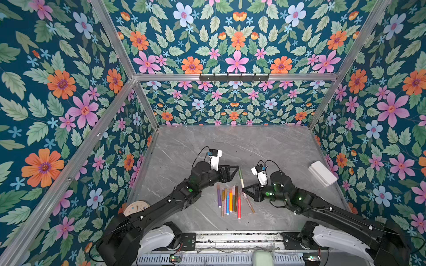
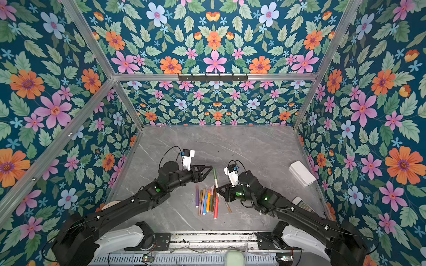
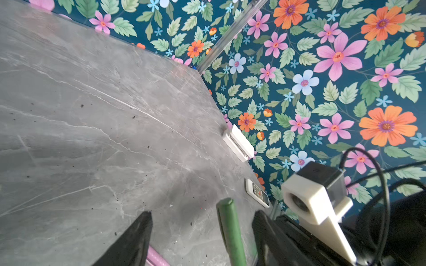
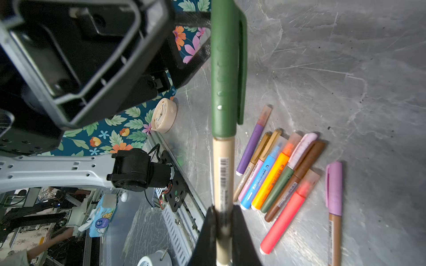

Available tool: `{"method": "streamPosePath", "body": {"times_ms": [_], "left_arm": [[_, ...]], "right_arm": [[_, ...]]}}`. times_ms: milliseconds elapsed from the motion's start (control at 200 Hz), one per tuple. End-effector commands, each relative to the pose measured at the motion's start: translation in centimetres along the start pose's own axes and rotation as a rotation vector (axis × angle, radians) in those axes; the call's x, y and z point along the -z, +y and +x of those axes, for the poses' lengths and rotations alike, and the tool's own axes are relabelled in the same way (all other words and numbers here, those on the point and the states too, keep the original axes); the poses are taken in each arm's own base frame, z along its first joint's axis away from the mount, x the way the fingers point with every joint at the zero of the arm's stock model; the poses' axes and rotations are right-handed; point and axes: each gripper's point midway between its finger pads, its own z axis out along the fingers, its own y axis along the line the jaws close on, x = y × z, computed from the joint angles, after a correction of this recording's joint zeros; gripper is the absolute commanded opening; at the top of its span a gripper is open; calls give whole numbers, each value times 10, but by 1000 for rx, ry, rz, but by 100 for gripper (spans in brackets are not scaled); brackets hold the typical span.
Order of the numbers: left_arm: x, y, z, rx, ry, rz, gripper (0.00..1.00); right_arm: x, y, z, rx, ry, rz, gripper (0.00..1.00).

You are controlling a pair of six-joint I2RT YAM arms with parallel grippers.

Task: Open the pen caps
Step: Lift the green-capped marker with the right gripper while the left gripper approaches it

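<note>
Above the grey marble tabletop [image 1: 265, 147], the right hand [image 4: 222, 221] clamps the cream-barrelled pen [image 4: 223, 175], whose dark green plastic cap [image 3: 227, 221] sits between the left hand's [image 3: 202, 216] parted jaws, not yet gripped. No cap looks removed; the other capped marker pens [image 4: 272, 177] lie below.
</note>
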Motion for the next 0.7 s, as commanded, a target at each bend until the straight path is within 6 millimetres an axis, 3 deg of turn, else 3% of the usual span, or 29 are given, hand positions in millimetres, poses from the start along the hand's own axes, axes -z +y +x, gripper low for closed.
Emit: {"method": "streamPosePath", "body": {"times_ms": [0, 345, 495, 695], "left_arm": [[0, -17, 5, 53, 39, 89, 65], [-1, -24, 10, 111, 72, 128, 60], [0, -18, 15, 119, 85, 91, 58], [-3, -17, 17, 128, 100, 83, 56]], "right_arm": [[1, -6, 1, -31, 12, 53, 0], [-4, -7, 7, 57, 66, 232, 0], [4, -16, 3, 111, 45, 377, 0], [10, -18, -2, 124, 33, 416, 0]]}}
